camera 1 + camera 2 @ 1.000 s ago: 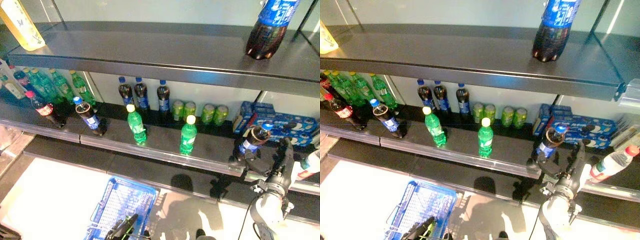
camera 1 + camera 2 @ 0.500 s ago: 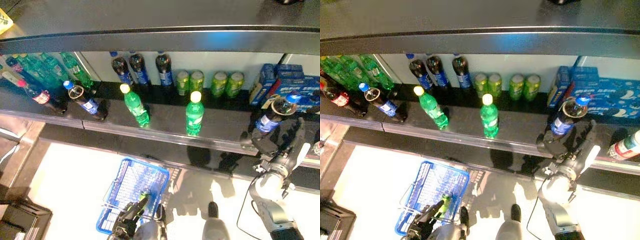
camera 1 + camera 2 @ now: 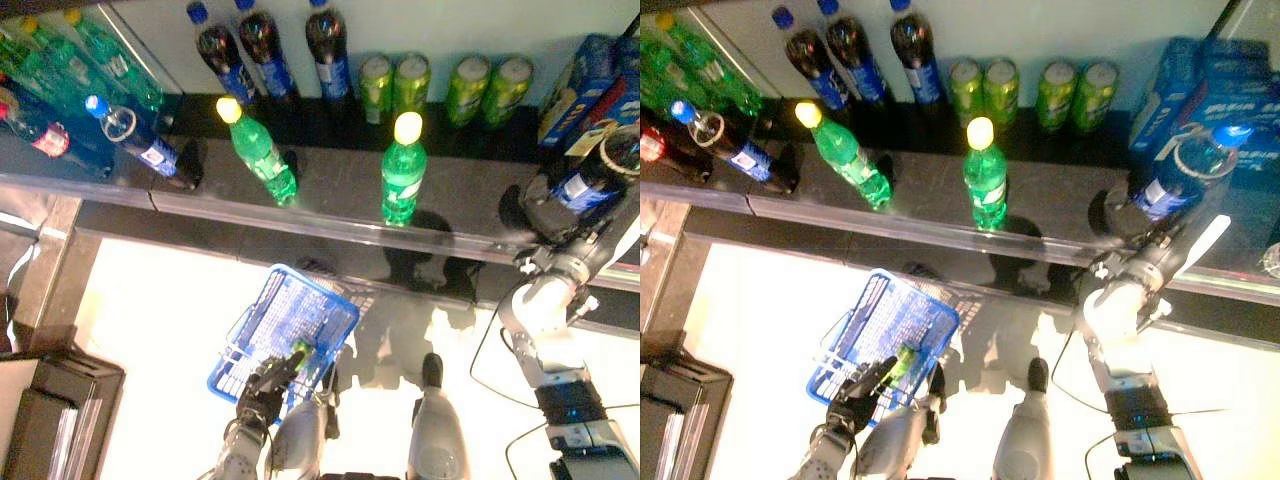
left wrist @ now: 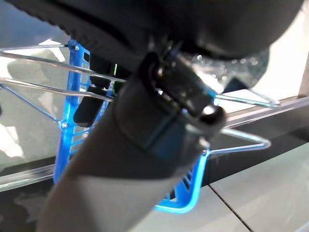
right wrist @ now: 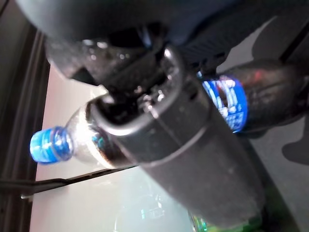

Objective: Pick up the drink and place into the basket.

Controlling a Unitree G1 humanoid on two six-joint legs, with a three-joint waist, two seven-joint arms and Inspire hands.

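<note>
A dark cola bottle [image 3: 592,178] with a blue label and blue cap stands tilted at the right end of the lower shelf [image 3: 330,215]. My right hand [image 3: 545,210] is open round its lower part. In the right wrist view the thumb [image 5: 159,121] lies across the bottle [image 5: 72,140]. My left hand [image 3: 265,382] is shut on the thin wire handles [image 4: 38,58] of the blue basket [image 3: 290,325], which hangs low in front over the pale floor. A green drink [image 3: 902,360] lies in the basket.
Green bottles [image 3: 258,150] stand along the shelf's front. Green cans [image 3: 435,85], dark cola bottles [image 3: 265,45] and blue cartons [image 3: 590,85] stand at the back. More bottles [image 3: 120,130] are at the left. A black box [image 3: 50,420] sits on the floor at lower left.
The camera has tilted down, so the shelf has slid up the picture and the basket shows in full. My right hand has moved lower, still open, at the cola bottle.
</note>
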